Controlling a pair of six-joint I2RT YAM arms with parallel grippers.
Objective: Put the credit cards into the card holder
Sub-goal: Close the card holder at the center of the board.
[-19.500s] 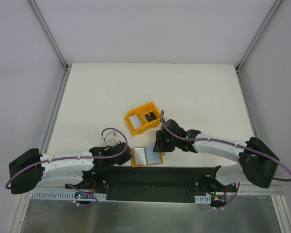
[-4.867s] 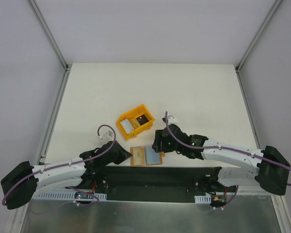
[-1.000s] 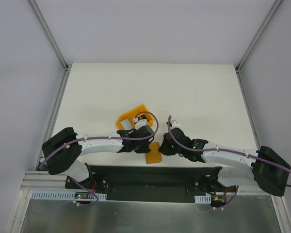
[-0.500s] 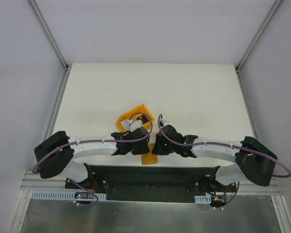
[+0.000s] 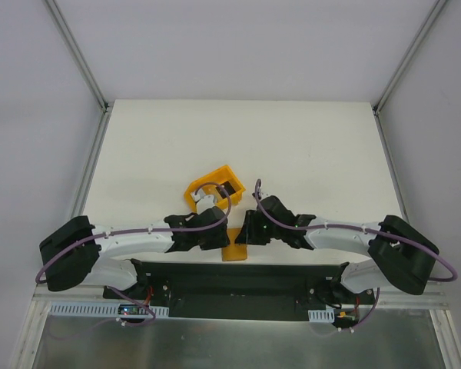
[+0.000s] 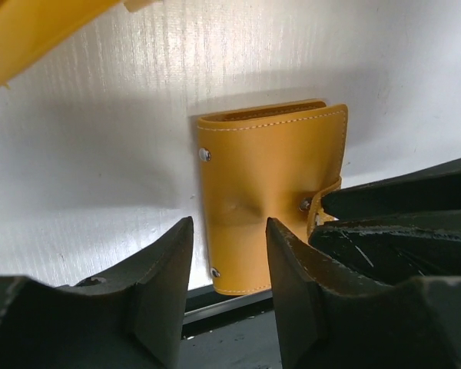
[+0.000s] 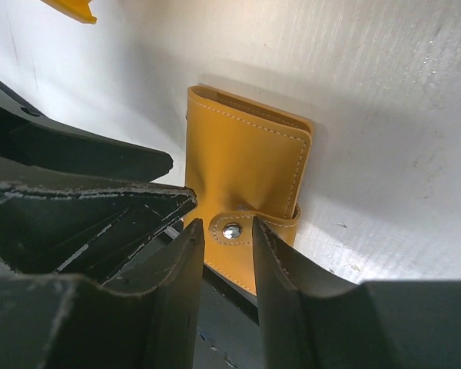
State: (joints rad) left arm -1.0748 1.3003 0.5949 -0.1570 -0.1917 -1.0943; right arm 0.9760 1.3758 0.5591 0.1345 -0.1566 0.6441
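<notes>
The card holder [image 5: 234,252] is folded shut, orange-tan, at the table's near edge with its lower end over the edge. It shows in the left wrist view [image 6: 265,184] and the right wrist view [image 7: 246,173], its snap tab [image 7: 234,229] lying across the front. My left gripper [image 5: 216,233] hangs open just above its left side [image 6: 229,288]. My right gripper [image 5: 247,233] is open over the snap tab [image 7: 229,265]. The two grippers almost touch. A dark credit card [image 5: 229,189] lies in the bin; other cards are hidden.
A yellow-orange plastic bin [image 5: 202,184] stands tilted just behind the left wrist; a corner shows in the left wrist view [image 6: 31,34]. The black mounting rail [image 5: 238,278] runs right below the card holder. White table [image 5: 307,154] stretches behind.
The card holder, open 4.9 s ago, is folded shut and still lies at the table's front edge. Both grippers have closed in over it; the left arm has drawn back leftward.
</notes>
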